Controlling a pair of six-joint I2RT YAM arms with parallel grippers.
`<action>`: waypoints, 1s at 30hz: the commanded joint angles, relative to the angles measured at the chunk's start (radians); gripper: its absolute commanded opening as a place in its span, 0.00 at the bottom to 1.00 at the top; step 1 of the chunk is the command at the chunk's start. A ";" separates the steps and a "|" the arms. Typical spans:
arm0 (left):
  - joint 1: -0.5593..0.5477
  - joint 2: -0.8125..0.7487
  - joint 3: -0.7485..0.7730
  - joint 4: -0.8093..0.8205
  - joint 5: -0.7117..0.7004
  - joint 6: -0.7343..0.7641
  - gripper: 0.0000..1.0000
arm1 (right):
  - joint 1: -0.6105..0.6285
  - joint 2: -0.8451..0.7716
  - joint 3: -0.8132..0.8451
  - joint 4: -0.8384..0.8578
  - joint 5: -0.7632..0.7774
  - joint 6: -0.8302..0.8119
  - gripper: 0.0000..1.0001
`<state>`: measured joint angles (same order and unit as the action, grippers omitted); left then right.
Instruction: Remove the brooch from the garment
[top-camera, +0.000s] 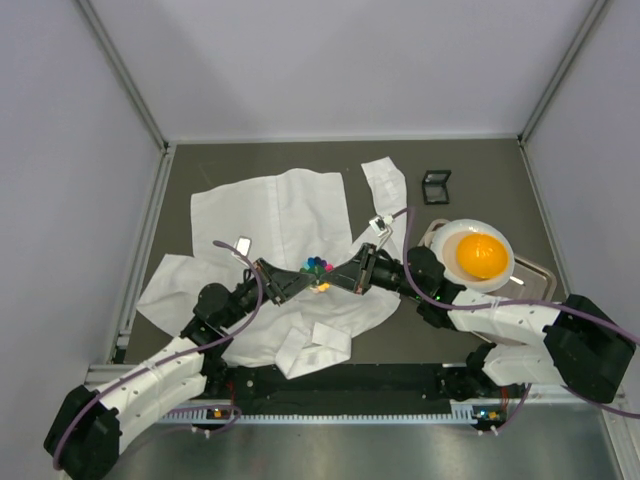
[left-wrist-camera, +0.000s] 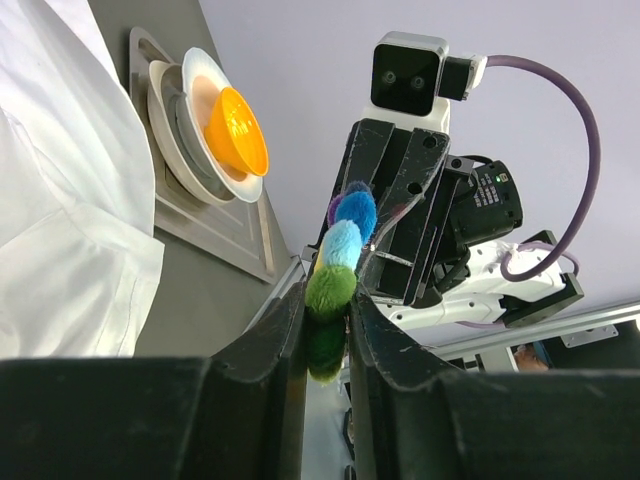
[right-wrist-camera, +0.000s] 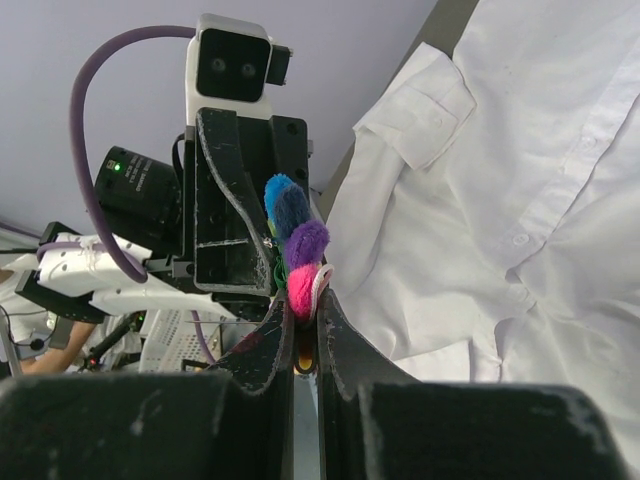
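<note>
Two grippers meet tip to tip over the middle of the white shirt (top-camera: 270, 205), which lies spread and creased on the dark table (top-camera: 480, 200). The brooch (top-camera: 318, 265), a small cluster of fuzzy petals in many colours, is caught between them. The left gripper (left-wrist-camera: 326, 312) has its jaws drawn narrow onto the green petals at one end, with a finger pressed against each side. The right gripper (right-wrist-camera: 303, 308) is pinched tight on the pink petal at the opposite end, and the purple and blue petals stand just above its fingertips. In both wrist views the brooch is raised above the cloth, with the facing gripper and the pale wall behind it rather than fabric. No part of it is caught in the shirt. A thin white edge shows beside the pink petal, against one of the right gripper's fingers, too small to identify. To the right of the shirt, close to the right arm, an orange bowl (top-camera: 480, 255) rests on stacked white plates (top-camera: 446, 238), which sit in a grey metal tray (left-wrist-camera: 215, 235). Near the far edge of the table, just beside a shirt cuff (top-camera: 385, 185), lies a small black square object (top-camera: 437, 186).
</note>
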<state>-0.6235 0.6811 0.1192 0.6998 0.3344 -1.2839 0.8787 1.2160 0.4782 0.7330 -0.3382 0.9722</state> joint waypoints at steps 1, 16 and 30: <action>-0.004 -0.005 0.017 0.064 0.015 0.011 0.12 | 0.003 -0.010 0.030 0.049 -0.028 -0.012 0.00; -0.005 -0.014 0.034 0.018 0.020 0.011 0.00 | 0.003 -0.053 0.040 -0.050 -0.027 -0.075 0.00; -0.004 -0.020 0.008 0.070 0.032 -0.020 0.09 | -0.012 -0.039 0.019 0.028 -0.065 -0.033 0.00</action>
<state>-0.6258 0.6765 0.1192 0.6994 0.3592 -1.2896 0.8753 1.1847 0.4805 0.6884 -0.3634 0.9405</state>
